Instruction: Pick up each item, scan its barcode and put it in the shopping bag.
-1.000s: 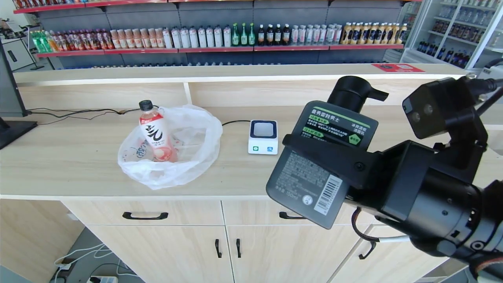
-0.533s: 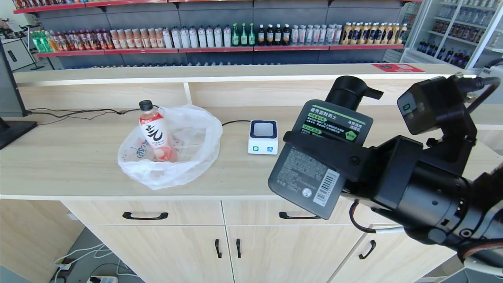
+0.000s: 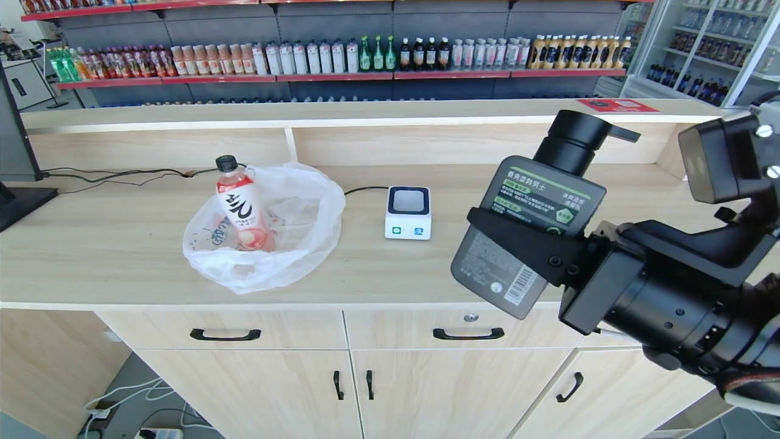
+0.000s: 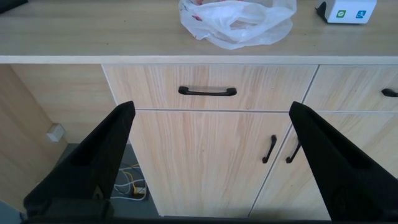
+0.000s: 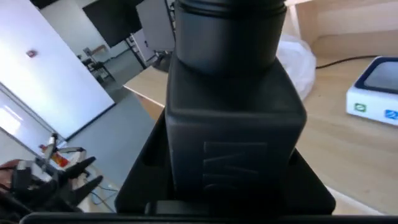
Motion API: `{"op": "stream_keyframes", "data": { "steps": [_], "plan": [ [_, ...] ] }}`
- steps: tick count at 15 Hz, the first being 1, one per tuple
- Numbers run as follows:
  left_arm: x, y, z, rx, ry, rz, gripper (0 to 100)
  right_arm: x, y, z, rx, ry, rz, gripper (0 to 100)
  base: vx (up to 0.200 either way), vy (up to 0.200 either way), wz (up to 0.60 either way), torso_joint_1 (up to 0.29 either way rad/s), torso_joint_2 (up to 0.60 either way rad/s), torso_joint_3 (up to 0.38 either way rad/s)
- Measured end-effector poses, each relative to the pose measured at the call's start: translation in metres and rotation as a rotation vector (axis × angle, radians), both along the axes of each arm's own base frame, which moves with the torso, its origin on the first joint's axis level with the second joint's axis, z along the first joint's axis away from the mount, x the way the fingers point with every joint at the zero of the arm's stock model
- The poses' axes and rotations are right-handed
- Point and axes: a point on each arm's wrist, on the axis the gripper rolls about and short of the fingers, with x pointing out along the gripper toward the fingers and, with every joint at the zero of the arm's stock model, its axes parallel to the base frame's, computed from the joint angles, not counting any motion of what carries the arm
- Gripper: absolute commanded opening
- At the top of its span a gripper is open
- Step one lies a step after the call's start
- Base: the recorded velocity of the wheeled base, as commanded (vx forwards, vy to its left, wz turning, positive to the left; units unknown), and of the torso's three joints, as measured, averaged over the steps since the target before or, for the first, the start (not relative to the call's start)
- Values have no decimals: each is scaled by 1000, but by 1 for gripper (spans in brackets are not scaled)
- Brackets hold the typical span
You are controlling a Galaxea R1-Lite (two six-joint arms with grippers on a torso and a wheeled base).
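Starting at the left: what do you have?
— My left gripper [image 4: 211,107] hangs low before the cabinet front [image 4: 205,155], below the edge of the counter [image 3: 109,250]. Its fingers are spread wide with nothing between them. On the counter I count one shopping bag [image 3: 268,256], white and open-mouthed, with one drink bottle [image 3: 241,210] standing inside it, leaning slightly. Right of the bag and not touching it is one scanner [image 3: 408,212], window up, with its cable running off behind.
— And the item in hand?
— One dark pump bottle [image 3: 539,192], held in the air, right of the scanner and nearer my head camera. My right gripper [image 3: 524,247] is clamped across its middle. One finger crosses the back label, the pump head points up and away, and the barcode at the lower corner faces the head camera. From the right wrist view, the bottle's body sits squarely between the jaws.
— Change from half a second ago?
— The pump bottle and the right gripper have shifted rightward and away from the camera, farther from the scanner. The bag, drink bottle and scanner have not moved.
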Motion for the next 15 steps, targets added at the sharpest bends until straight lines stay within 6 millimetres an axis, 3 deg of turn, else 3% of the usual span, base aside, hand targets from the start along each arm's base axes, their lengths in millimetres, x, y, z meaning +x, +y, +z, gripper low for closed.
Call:
{"op": "stream_keyframes", "data": {
  "steps": [2, 4, 7, 9, 12, 15],
  "plan": [
    [0, 0, 0, 0, 1, 1, 100, 4, -15, -2, -185, -189, -150, 0, 0, 0, 0, 0, 0, 0],
    [0, 0, 0, -1, 2, 1, 100, 10, -26, 8, -316, -334, -360, 0, 0, 0, 0, 0, 0, 0],
    [0, 0, 0, 0, 2, 0, 100, 9, -40, 25, -441, -430, -612, 0, 0, 0, 0, 0, 0, 0],
    [0, 0, 0, -1, 2, 0, 100, 3, -41, 35, -417, -442, -644, 0, 0, 0, 0, 0, 0, 0],
    [0, 0, 0, -8, 2, 1, 100, -4, -43, 41, -373, -438, -648, 0, -200, 0, 0, 4, 1, -1],
    [0, 0, 0, -4, 2, 1, 100, -10, -51, 30, -366, -390, -658, 0, 0, 0, 0, 0, 0, 0]
  ]
}}
